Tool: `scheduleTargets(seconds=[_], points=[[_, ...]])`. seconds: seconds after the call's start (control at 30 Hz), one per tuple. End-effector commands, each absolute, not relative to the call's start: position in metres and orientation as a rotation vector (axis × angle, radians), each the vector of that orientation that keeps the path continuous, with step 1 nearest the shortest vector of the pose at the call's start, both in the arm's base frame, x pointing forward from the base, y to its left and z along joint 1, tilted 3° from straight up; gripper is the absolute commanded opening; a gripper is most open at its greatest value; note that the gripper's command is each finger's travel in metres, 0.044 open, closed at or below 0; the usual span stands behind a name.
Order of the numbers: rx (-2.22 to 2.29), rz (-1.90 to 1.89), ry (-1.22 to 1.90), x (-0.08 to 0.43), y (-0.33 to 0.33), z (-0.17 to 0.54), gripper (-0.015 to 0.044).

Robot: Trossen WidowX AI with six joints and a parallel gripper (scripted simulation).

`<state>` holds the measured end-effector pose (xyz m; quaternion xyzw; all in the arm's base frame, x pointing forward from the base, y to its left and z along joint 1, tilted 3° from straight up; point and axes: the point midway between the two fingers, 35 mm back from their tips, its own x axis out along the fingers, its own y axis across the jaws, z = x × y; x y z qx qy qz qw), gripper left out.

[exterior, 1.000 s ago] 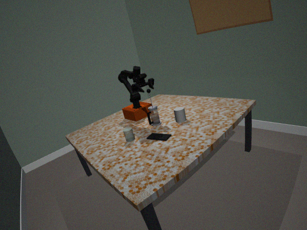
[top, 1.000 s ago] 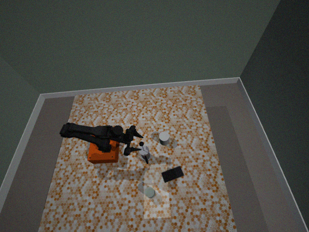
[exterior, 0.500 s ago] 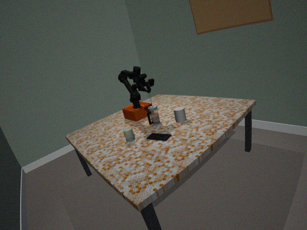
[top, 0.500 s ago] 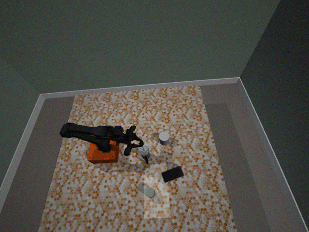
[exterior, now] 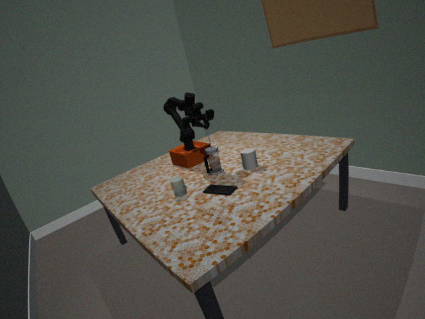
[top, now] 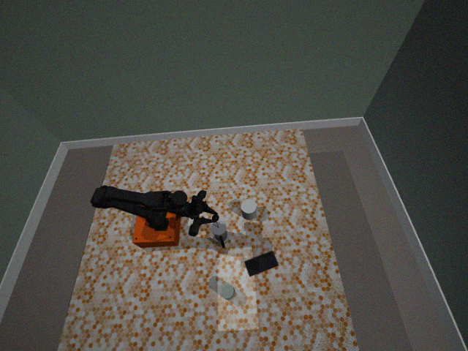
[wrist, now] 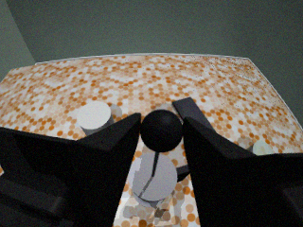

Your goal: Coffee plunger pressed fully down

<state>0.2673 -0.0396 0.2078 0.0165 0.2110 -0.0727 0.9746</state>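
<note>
The coffee press (top: 219, 230) (exterior: 214, 160) (wrist: 155, 179) stands upright on the table, with a grey lid, a clear body and a black handle. Its thin rod rises high above the lid, so the plunger is up. The round black plunger knob (wrist: 161, 130) (top: 215, 217) tops the rod. My gripper (top: 215, 217) (exterior: 206, 125) (wrist: 162, 120) is shut on the knob, with one fingertip on each side of it in the wrist view. The fingers are well above the lid.
A white cylinder (top: 248, 209) (exterior: 249, 159) (wrist: 94, 116) stands beyond the press. A flat black block (top: 261, 263) (exterior: 220, 189) (wrist: 191, 111) lies on the handle side. A pale green cylinder (top: 227, 291) (exterior: 178, 187) (wrist: 261, 148) stands farther off. The orange base (top: 156, 232) (exterior: 187, 158) is behind the press.
</note>
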Motion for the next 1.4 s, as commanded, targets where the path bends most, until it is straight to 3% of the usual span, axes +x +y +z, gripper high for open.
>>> scheduleTargets(seconds=[0.0, 1.37], points=[[0.032, -0.146, 0.454, 0.269, -0.040, 0.191, 0.0120], [0.032, -0.146, 0.453, 0.287, -0.043, 0.126, 0.0120]])
